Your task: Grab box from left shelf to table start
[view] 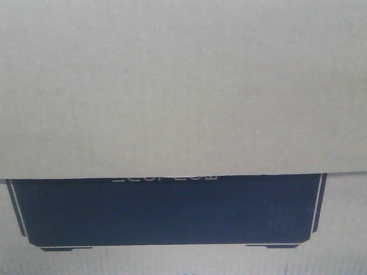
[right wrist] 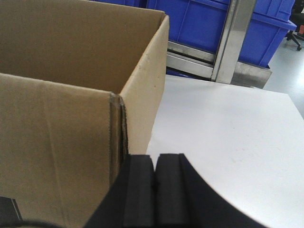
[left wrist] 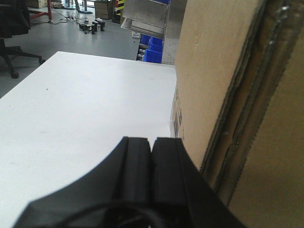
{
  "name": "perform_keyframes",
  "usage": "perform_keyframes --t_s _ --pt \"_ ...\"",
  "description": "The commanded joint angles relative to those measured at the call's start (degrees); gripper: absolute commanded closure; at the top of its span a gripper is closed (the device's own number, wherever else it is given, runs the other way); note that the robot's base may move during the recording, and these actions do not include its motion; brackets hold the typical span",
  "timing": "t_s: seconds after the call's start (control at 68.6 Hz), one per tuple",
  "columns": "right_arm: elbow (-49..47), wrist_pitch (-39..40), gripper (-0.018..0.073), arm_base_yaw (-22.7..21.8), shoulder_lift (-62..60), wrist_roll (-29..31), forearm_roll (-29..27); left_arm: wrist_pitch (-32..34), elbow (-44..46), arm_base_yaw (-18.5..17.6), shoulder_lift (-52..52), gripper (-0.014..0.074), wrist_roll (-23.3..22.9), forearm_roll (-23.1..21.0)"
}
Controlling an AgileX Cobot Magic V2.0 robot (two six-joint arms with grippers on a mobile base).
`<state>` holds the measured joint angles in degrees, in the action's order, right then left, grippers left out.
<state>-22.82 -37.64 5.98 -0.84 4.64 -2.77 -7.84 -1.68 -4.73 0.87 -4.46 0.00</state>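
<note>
- Cardboard fills the front-facing view: the box [view: 183, 86] sits right up against that camera, its dark blue printed panel [view: 166, 212] showing below a tan flap.
- Left gripper [left wrist: 152, 147]: fingers [left wrist: 135, 161] are clenched together with nothing between them, pressed alongside the left wall of the box [left wrist: 213, 85].
- Right gripper [right wrist: 155, 164]: fingers [right wrist: 168, 190] likewise closed pad to pad and empty, set against the right front corner of the box [right wrist: 71, 118].
- Box location: both wrist views show it with its base at the level of the white table [left wrist: 85, 104], open-topped, with flaps raised. Whether its full weight rests on the table cannot be told.
- Step in hand, as judged: a two-sided squeeze carry nearing set-down. Keep the inward pressure equal on both sides; uneven force would twist the corrugated walls, which already show a creased corner seam [right wrist: 118, 128].
- Lower evenly so the base lands flat, then ease both arms outward together.
- Open room: bare table [right wrist: 228, 133] lies to the right of the box and to its left, giving each arm space to withdraw sideways.
- Edges to watch: the shelf rail [right wrist: 190, 54] and upright [right wrist: 232, 38] with blue bins [right wrist: 209, 23] stand just beyond the far table edge; avoid pushing the box toward them.
</note>
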Motion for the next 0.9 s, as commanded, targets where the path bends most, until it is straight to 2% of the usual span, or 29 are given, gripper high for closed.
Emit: perform_keyframes --t_s 0.0,0.335,0.437,0.54,0.656,0.758,0.846,0.89 --pt "-1.44 5.33 0.0503 0.09 0.94 0.29 0.49 5.41 0.14 -0.43 0.66 0.0696 0.11 0.00" --pt "-1.29 6.41 0.0503 0.09 0.94 0.29 0.71 5.41 0.14 -0.43 0.66 0.0696 0.11 0.00" --pt "0.82 12.33 0.0503 -0.59 0.94 0.29 1.17 5.41 0.14 -0.43 0.66 0.0696 0.11 0.00" --pt "6.16 21.40 0.0503 -3.86 0.94 0.29 1.01 5.41 0.14 -0.43 0.66 0.0696 0.11 0.00" --pt "13.93 29.52 0.0503 -7.45 0.53 -0.22 -1.19 5.41 0.14 -0.43 0.66 0.0696 0.11 0.00" --pt "20.61 35.86 0.0503 -8.33 -0.35 -0.21 -3.66 5.41 0.14 -0.43 0.66 0.0696 0.11 0.00" --pt "24.90 40.54 0.0503 -8.33 -0.30 -0.51 -4.74 5.41 0.14 -0.43 0.66 0.0696 0.11 0.00" --pt "24.78 38.41 0.0503 -8.33 -0.30 -1.20 -4.58 5.41 0.14 -0.43 0.66 0.0696 0.11 0.00"
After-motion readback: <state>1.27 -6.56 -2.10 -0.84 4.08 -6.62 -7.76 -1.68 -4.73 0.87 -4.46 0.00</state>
